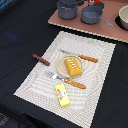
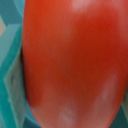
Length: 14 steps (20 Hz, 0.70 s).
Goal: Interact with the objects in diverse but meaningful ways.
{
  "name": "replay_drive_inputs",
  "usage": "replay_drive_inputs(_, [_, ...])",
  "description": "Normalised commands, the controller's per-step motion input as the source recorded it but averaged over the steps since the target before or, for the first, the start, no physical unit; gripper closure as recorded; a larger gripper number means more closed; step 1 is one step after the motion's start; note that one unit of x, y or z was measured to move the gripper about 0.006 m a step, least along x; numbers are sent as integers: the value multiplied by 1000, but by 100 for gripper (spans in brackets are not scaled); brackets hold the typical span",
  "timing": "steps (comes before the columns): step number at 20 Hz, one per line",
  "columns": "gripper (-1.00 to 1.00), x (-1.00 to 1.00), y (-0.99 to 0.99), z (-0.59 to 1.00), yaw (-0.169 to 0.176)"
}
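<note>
Jaws most likely closed on the tomato. Red tomato (image 2: 75,62) filling wrist view, very close to camera. In exterior view: bread block (image 1: 73,66) on plate (image 1: 62,65) mid-placemat (image 1: 100,75), yellow packet (image 1: 62,95) nearer front edge, sausage (image 1: 41,59) off mat's left side.

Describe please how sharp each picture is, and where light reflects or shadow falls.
Exterior view: soft and low in detail, evenly lit; the bread block on its plate throws hardly any shadow. Wrist view: very close and blurred; the red tomato fills the frame, with pale glare patches on its skin and a dark shadow along one edge.
</note>
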Motion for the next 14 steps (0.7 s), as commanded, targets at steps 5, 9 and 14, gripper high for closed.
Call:
replay_drive_inputs(5, [100, 89, 331, -281, 4])
replay_drive_inputs(9, [-100, 91, 289, -212, 0])
replay_drive_inputs(14, [-100, 64, 278, -187, 0])
